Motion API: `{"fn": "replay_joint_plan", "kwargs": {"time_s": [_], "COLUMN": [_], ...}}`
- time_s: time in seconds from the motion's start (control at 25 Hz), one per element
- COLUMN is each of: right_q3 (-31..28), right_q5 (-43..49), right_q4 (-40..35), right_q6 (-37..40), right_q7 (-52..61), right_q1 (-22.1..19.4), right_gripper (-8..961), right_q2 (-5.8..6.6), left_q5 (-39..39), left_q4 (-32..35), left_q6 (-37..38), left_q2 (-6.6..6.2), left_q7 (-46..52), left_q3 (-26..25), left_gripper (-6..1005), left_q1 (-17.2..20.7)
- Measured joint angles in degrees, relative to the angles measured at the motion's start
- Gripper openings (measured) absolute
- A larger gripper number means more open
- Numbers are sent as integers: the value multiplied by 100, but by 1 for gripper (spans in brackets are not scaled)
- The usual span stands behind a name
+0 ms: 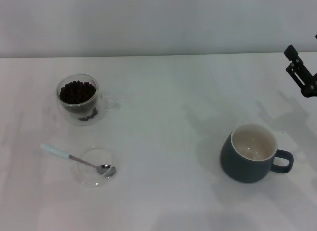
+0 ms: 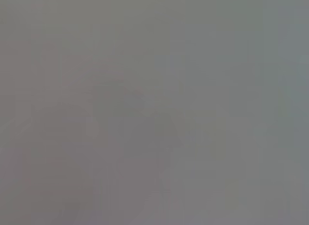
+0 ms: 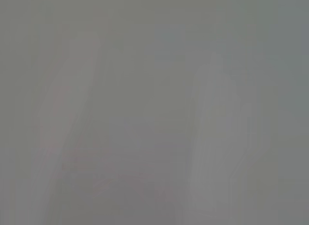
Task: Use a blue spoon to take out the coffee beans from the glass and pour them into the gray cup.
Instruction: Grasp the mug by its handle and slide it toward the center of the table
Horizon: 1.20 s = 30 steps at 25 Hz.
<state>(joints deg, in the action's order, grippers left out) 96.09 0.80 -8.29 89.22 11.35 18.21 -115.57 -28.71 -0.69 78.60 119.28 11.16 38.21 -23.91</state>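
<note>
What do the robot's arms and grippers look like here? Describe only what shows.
Only a small part of the right gripper shows, at the far right edge of the head view: matte black, angular, made of blocky jointed segments. No cables or markings can be made out. The left arm is out of sight, and both wrist views show only blank grey.

Head view: camera set high, looking forward and down across the white table (image 1: pixel 163 92) to a pale wall at the far edge. It stands well back, taking in the clear double-walled glass of dark beans (image 1: pixel 79 98) at left and the rounded blue-gray ceramic mug (image 1: pixel 251 152) at right. Left wrist view and right wrist view: each shows only a plain gray field; facing and nearness cannot be told. No shared part of the scene can be identified.
</note>
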Motion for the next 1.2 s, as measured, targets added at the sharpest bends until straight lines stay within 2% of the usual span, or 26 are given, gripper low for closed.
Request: {"fn": "replay_joint_plan", "kwargs": {"time_s": [0.6, 1.2], "right_q3": [140, 261], "right_q5": [-28, 608], "right_q4": [103, 224], "right_q6": [290, 479], "right_q7": [296, 540], "right_q1": [-153, -1094], "right_gripper": [730, 729], "right_q2": [23, 73], "left_q5": [-3, 63], "left_q4": [16, 34], "left_q6": [19, 22], "left_q2": [-7, -13], "left_q7": [19, 35], "left_q3": [2, -34], "left_gripper": [660, 659], "left_q1": [78, 58]}}
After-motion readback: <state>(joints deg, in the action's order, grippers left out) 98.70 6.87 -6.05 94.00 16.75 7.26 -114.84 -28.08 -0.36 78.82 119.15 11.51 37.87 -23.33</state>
